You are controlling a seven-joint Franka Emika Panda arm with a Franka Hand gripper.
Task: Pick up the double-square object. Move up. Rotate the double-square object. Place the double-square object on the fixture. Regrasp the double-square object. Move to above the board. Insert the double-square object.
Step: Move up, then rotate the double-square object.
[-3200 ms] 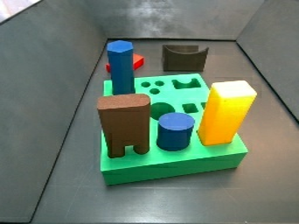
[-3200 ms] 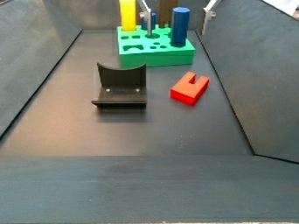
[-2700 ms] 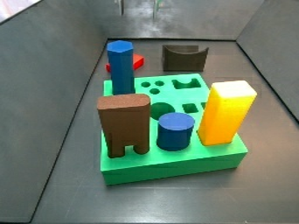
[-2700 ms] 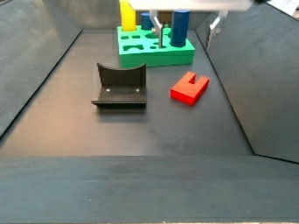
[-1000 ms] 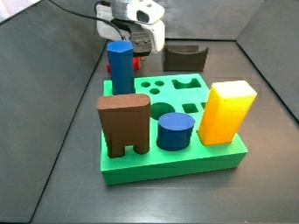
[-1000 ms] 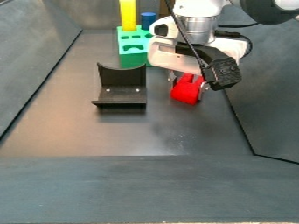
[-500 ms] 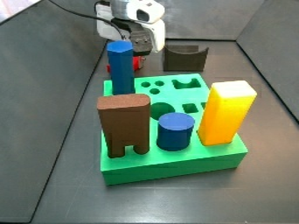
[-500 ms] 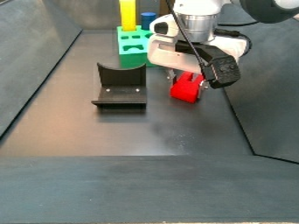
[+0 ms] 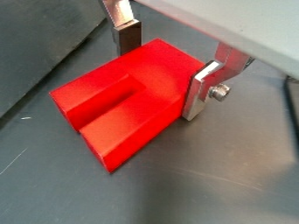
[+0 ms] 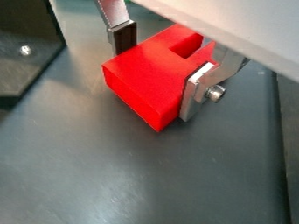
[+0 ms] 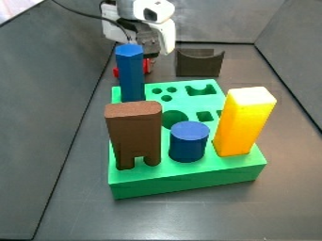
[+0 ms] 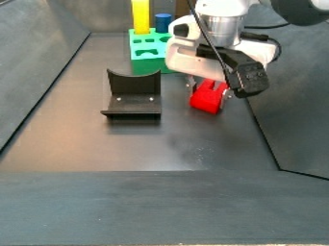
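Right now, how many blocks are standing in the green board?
4, all in the board: the blue hexagonal column at the back, the brown arch block, the blue cylinder and the yellow block in front. The gripper straddles the double-square object.

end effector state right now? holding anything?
End effector: down at the floor, fingers on both sides of the red block and touching it, so it looks closed on the block. The block is still resting on the floor.
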